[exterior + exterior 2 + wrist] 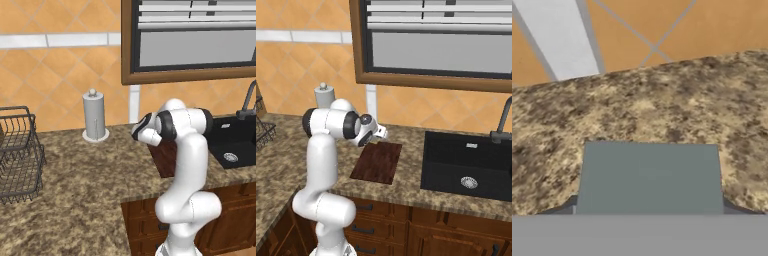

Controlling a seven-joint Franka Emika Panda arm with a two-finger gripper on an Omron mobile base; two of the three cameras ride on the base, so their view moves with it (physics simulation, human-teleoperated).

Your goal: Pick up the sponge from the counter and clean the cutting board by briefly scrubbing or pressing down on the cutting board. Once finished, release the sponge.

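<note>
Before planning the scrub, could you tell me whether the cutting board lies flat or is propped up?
Flat: the cutting board lies with its whole face on the counter, beside the sink.

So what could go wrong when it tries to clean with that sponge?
1. In the hand view the sponge sits right up against the tool, and I cannot tell whether it is gripped. A poor grip might just shove it along the counter toward the wall.
2. The tool hangs by the far edge of the cutting board, so the sponge could snag on that edge as it moves over.
</note>
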